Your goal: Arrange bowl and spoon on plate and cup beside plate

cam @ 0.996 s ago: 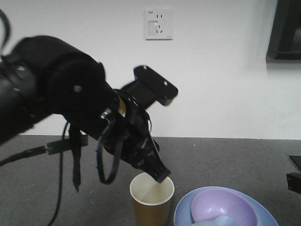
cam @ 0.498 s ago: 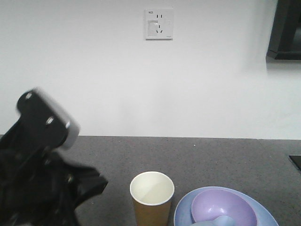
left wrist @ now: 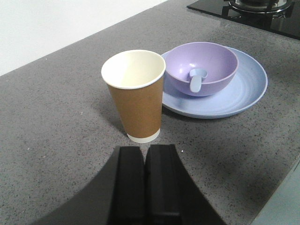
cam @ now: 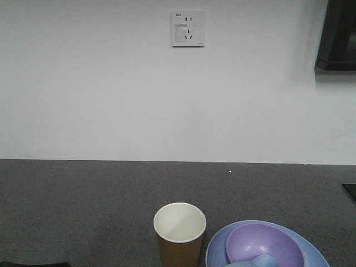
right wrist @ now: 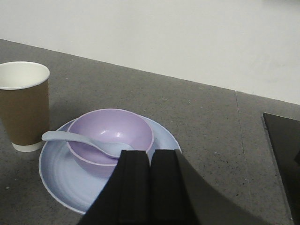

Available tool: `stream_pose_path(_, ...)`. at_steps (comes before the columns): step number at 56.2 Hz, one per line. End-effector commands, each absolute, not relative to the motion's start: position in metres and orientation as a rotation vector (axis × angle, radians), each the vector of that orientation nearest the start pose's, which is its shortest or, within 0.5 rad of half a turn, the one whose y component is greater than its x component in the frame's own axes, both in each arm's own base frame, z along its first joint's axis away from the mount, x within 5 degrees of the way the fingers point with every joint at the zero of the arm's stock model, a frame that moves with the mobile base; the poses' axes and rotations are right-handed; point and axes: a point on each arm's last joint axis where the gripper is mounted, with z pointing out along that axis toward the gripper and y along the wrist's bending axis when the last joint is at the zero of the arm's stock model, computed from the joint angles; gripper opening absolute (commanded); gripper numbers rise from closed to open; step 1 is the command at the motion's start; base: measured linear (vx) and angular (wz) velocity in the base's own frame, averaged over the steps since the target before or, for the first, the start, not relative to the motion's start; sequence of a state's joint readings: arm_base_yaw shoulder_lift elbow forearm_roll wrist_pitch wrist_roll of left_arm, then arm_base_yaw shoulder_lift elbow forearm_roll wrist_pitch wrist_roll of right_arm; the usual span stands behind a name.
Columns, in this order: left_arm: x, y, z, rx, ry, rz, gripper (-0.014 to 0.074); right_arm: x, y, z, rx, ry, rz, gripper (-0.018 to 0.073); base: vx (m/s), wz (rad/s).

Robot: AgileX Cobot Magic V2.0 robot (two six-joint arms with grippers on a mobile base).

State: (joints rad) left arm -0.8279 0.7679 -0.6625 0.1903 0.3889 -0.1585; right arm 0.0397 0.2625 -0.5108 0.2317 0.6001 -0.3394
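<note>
The lavender bowl (left wrist: 201, 66) (right wrist: 110, 134) (cam: 264, 245) sits on the light blue plate (left wrist: 239, 93) (right wrist: 61, 168) (cam: 217, 250). A pale spoon (left wrist: 197, 79) (right wrist: 79, 139) rests in the bowl, its handle over the rim. The brown paper cup (left wrist: 136, 96) (right wrist: 22, 105) (cam: 179, 233) stands upright just beside the plate. My left gripper (left wrist: 146, 150) is shut and empty, in the air a short way in front of the cup. My right gripper (right wrist: 151, 153) is shut and empty, over the plate's near edge. Neither gripper shows in the front view.
A dark grey speckled counter (cam: 83, 211) carries everything. A black stove top (left wrist: 262, 14) (right wrist: 281, 154) lies at the counter's far side by the plate. A white wall with a socket (cam: 187, 28) rises behind. The counter's edge (left wrist: 281, 197) runs close to my left gripper.
The left arm has pulled back from above the cup, swung down to the left and left the front view. Cup, plate, bowl and spoon have not moved.
</note>
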Motion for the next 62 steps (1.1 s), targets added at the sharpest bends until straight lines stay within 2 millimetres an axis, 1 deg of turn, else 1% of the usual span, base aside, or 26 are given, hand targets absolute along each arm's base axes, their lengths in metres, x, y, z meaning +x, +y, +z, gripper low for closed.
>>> stream_pose_path(1, 0.111, -0.115, 0.346, 0.738, 1.734, -0.513, -0.0006, 0.055, 0.013, 0.33, -0.24, 1.699, 0.029, -0.0008, 0.0, 0.0)
stream_pose_path(21, 0.111, -0.115, 0.345, 0.74, 1.727, -0.515, -0.0006, 0.055, 0.013, 0.33, -0.24, 1.699, 0.029, -0.0008, 0.0, 0.0)
stream_pose_path(25, 0.111, -0.116, 0.345, 0.739, 1.699, -0.523, -0.0006, 0.055, 0.013, 0.33, -0.24, 1.699, 0.029, -0.0008, 0.0, 0.0)
stream_pose_path(31, 0.114, -0.113, 0.342, 0.75, 1.62, -0.484, -0.0006, 0.055, 0.013, 0.33, -0.24, 1.699, 0.029, -0.0008, 0.0, 0.0)
stream_pose_path(34, 0.118, -0.107, 0.338, 0.701, 1.601, -0.461, -0.0006, 0.055, 0.013, 0.33, -0.24, 1.699, 0.029, -0.0008, 0.0, 0.01)
stream_pose_path(37, 0.119, -0.096, 0.332, 0.616, 1.582, -0.455, -0.0006, 0.055, 0.013, 0.33, -0.24, 1.699, 0.028, -0.0008, 0.0, 0.01)
stream_pose_path(39, 0.118, -0.085, 0.33, 0.544, 1.559, -0.446, -0.0006, 0.055, 0.013, 0.33, -0.24, 1.699, 0.029, -0.0008, 0.0, 0.0)
stream_pose_path(42, 0.114, -0.073, 0.32, 0.469, 1.553, -0.426, -0.0006, 0.055, 0.013, 0.33, -0.24, 1.699, 0.029, -0.0008, 0.0, 0.0)
stream_pose_path(43, 0.111, -0.065, 0.318, 0.429, 1.535, -0.409, -0.0006, 0.055, 0.013, 0.33, -0.24, 1.699, 0.029, -0.0008, 0.0, 0.0)
stream_pose_path(48, 0.099, -0.045, 0.301, 0.325, 1.515, -0.339, -0.0006, 0.055, 0.013, 0.33, -0.24, 1.699, 0.029, -0.0008, 0.0, 0.0)
stream_pose_path(52, 0.086, -0.028, 0.28, 0.224, 1.511, -0.267, -0.0006, 0.055, 0.013, 0.33, -0.24, 1.699, 0.029, -0.0008, 0.0, 0.0)
stream_pose_path(57, 0.069, -0.014, 0.259, 0.13, 1.464, -0.177, -0.0006, 0.055, 0.013, 0.33, -0.24, 1.699, 0.029, -0.0008, 0.0, 0.0)
stream_pose_path(62, 0.057, -0.007, 0.239, 0.08, 1.431, -0.107, -0.0006, 0.055, 0.013, 0.33, -0.24, 1.699, 0.029, -0.0008, 0.0, 0.0)
